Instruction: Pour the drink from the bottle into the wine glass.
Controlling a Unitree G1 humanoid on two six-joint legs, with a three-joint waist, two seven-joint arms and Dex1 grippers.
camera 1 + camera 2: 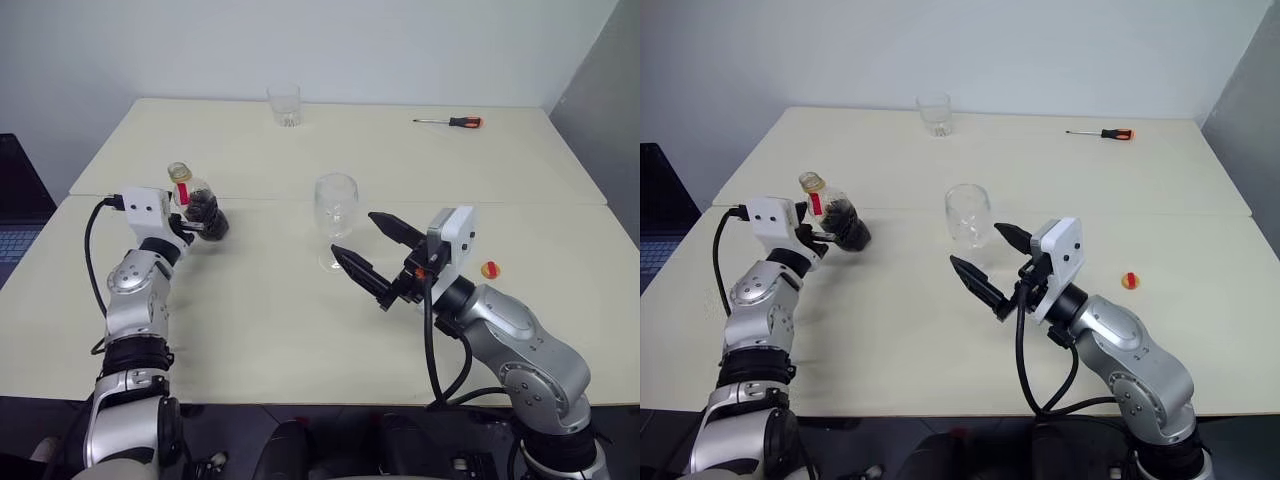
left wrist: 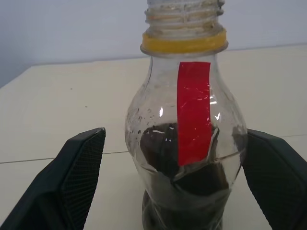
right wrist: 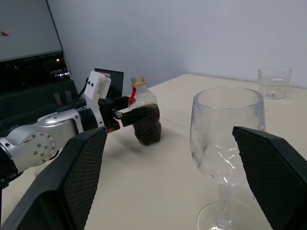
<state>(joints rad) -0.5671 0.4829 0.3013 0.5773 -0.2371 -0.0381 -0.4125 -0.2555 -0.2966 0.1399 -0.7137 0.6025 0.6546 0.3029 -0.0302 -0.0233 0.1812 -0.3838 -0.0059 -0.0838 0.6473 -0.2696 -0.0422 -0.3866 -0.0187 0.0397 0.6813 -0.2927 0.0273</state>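
The bottle [image 1: 190, 192] stands upright on the left of the table [image 1: 260, 330], uncapped, with a yellow ring and a red strip. The dark drink [image 2: 192, 187] fills its lower part. My left gripper [image 1: 205, 218] is open, one finger on each side of the bottle's body; in the left wrist view a gap shows on one side. The empty wine glass [image 1: 335, 212] stands upright at the table's middle. My right gripper [image 1: 352, 234] is open just to the right of its stem, and in the right wrist view the wine glass [image 3: 225, 139] stands ahead between the fingers [image 3: 81, 182].
A short clear tumbler [image 1: 284, 104] stands at the far edge, with a screwdriver [image 1: 450, 121] at the far right. A small yellow and red round piece [image 1: 490, 269] lies right of my right arm. A dark screen [image 1: 15, 205] sits beyond the table's left side.
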